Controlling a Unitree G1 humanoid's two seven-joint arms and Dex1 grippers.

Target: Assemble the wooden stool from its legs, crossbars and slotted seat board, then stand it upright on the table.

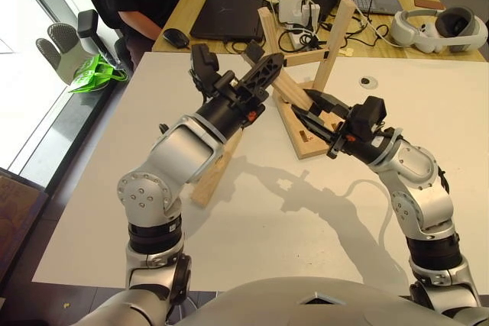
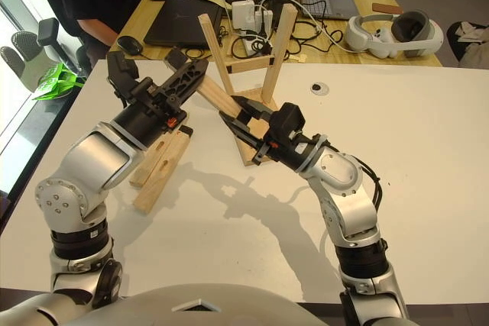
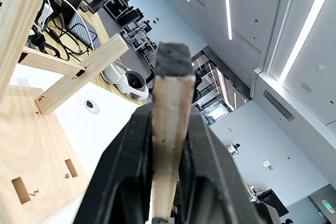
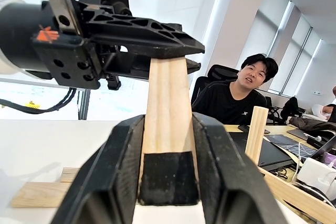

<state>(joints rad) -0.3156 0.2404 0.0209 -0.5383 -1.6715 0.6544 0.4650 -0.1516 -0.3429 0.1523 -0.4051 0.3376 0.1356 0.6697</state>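
Pale wooden seat board [image 3: 37, 145] bears red marks [image 3: 67, 176]; the table [image 1: 428, 104] is white.

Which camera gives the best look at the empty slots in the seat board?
The left wrist view: the seat board lies close, with two slots open to view. Both eye views show it farther off, partly covered by the right claw.

The pale square wooden bar [image 4: 167, 82] and the pale slotted wooden seat board [image 3: 31, 145] are bare, matt wood with visible grain, but black at the bar's ends. The left gripper [image 2: 191, 72] and right gripper [image 4: 168, 121] clamping the bar look like matt black plastic; the flat white table [image 1: 306, 219] is smooth and matt.
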